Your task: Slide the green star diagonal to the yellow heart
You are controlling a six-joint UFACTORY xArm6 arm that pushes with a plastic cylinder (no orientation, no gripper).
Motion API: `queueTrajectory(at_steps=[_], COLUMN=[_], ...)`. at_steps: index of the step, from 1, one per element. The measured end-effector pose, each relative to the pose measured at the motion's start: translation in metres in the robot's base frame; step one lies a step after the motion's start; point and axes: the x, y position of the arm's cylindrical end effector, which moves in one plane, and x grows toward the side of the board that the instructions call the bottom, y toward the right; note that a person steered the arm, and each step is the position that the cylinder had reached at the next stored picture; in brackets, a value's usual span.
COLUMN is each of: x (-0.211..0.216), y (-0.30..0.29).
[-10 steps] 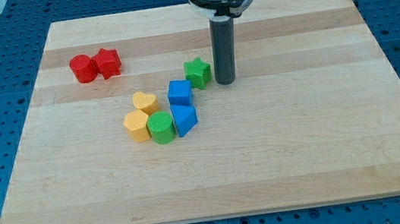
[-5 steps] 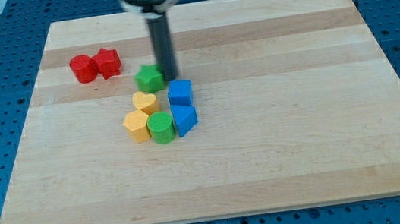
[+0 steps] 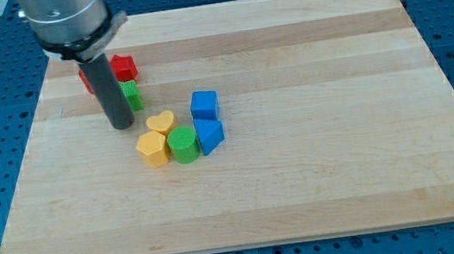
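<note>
Eight small blocks are lying on the wooden surface (image 3: 303, 178). No claw is fitted on this arm, so nothing is being held; there is only the dark rod, and my tip (image 3: 121, 126) is resting on the wood at the view's left of the yellow heart (image 3: 160, 123), near it but apart.

The green star (image 3: 131, 94) is sitting just behind the rod, toward the view's top, and the rod is covering its left part, so I cannot tell if they are touching. The star is just below the red blocks (image 3: 120, 68), which the rod is also partly hiding, and it is up and to the left of the heart, so I judge it is already about diagonal to it.

Around the heart, a second yellow block (image 3: 152, 149), a green cylinder (image 3: 182, 144) and two blue blocks (image 3: 204, 105) (image 3: 210, 134) are forming a close cluster.

The star is looking light, stiff and smooth, so I think it is going to slide easily and also turn if pushed off centre. It is better to press on a flat side between two points, low and through the middle, and away from the red blocks.
</note>
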Motion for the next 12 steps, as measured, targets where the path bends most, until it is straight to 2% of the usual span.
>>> queueTrajectory(at_steps=[1, 3, 4, 5, 6, 7, 8, 11, 12], x=[0.001, -0.009, -0.029, -0.03, -0.019, 0.01, 0.01, -0.027, -0.016], y=[-0.004, 0.064, 0.04, 0.003, 0.002, -0.013, -0.049, -0.052, -0.054])
